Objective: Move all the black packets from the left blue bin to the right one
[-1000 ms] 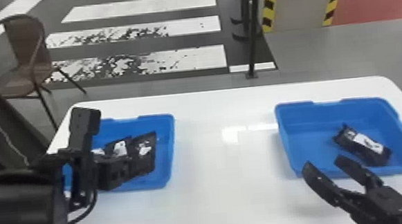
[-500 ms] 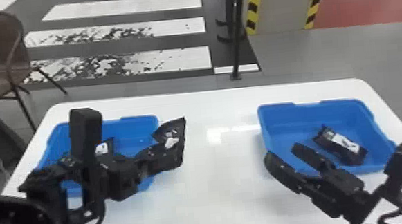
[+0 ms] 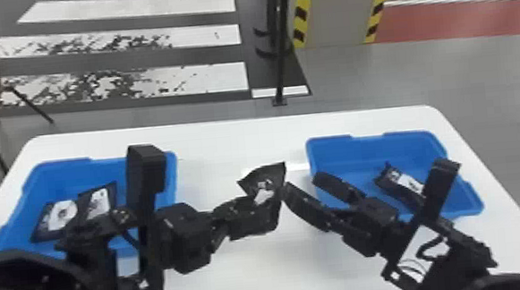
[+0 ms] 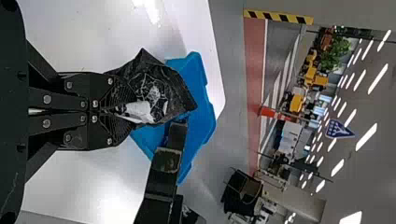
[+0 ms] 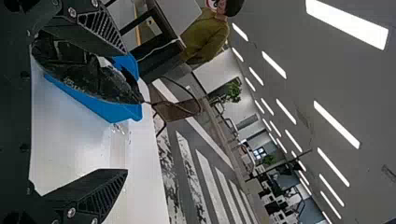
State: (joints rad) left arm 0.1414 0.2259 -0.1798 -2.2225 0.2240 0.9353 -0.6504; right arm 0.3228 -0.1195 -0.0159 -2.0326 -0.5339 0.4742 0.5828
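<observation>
Gripping a black packet between its closed fingers, the left claw is above the white surface, between the two bins. The right claw is open and empty, its fingers apart, with one just beside that packet; whether they touch, I cannot tell. Two packets with white labels lie side by side in the left blue bin, and another packet lies in the right blue bin.
</observation>
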